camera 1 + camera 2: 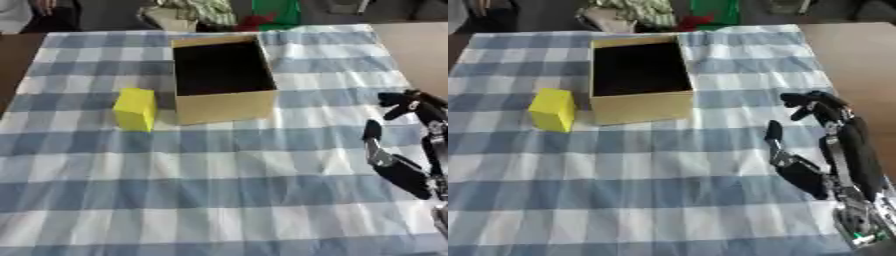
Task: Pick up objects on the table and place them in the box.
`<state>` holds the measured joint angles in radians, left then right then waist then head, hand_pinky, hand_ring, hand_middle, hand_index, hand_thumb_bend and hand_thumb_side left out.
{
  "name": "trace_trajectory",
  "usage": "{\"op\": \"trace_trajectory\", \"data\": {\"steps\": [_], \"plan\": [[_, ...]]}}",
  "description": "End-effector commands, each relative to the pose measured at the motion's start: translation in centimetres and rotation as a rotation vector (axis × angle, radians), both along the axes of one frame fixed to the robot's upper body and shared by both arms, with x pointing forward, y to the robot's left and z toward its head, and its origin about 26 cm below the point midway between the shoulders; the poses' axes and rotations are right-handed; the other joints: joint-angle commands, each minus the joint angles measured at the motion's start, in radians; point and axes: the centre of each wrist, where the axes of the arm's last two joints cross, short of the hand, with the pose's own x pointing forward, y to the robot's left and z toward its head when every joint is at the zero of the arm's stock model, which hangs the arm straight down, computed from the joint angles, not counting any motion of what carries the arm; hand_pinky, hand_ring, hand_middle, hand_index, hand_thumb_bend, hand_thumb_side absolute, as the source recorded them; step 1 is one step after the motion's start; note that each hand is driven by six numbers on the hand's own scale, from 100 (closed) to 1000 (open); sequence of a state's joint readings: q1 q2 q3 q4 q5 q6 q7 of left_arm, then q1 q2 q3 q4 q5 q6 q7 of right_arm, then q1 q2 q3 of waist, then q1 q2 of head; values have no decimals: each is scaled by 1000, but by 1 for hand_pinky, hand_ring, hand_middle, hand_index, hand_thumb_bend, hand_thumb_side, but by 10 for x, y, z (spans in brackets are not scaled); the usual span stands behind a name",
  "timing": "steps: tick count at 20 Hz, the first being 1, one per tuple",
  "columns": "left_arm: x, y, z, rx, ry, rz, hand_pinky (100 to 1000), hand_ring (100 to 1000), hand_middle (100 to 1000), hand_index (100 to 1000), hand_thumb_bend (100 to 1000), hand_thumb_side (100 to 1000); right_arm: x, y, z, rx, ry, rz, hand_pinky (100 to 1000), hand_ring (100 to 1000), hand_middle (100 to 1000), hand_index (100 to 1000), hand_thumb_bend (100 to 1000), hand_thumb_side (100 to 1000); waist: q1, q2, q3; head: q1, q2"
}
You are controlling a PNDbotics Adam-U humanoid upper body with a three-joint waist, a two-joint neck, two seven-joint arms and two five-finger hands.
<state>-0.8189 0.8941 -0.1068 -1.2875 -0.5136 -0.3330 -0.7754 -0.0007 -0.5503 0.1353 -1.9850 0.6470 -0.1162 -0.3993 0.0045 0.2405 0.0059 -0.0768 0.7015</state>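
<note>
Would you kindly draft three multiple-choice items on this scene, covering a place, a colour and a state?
1. Where is the yellow block?
A. inside the cardboard box
B. on the checked tablecloth left of the box
C. in the right hand

2. What colour is the cloth?
A. red and black
B. plain green
C. blue and white

3. What is the right hand holding?
A. nothing
B. the block
C. the box

Key: 1 B, the block stands beside the cardboard box; 2 C, the checks show it; 3 A, its fingers are open and empty, away from both things.
</note>
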Motion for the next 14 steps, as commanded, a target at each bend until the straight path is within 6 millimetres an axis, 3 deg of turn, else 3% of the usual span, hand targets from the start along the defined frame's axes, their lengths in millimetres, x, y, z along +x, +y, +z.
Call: {"op": "trace_trajectory", "data": {"steps": [1, 7, 14], "plan": [[5, -1, 7, 111, 85, -20, 936, 910, 854, 913, 852, 287, 0, -2, 9, -23, -18, 14, 854, 537, 609, 782, 100, 415, 3, -19, -1, 4, -6], [24, -16, -6, 149, 134, -2, 939, 930, 893, 938, 888, 282, 1, -1, 9, -23, -14, 21, 854, 529, 606, 781, 100, 415, 5, -22, -3, 9, -10], [33, -28, -12, 178, 146, -17, 948, 945, 918, 944, 910, 292, 1, -1, 9, -21, -9, 22, 855, 525, 605, 782, 100, 415, 5, -23, -4, 12, -10]]}}
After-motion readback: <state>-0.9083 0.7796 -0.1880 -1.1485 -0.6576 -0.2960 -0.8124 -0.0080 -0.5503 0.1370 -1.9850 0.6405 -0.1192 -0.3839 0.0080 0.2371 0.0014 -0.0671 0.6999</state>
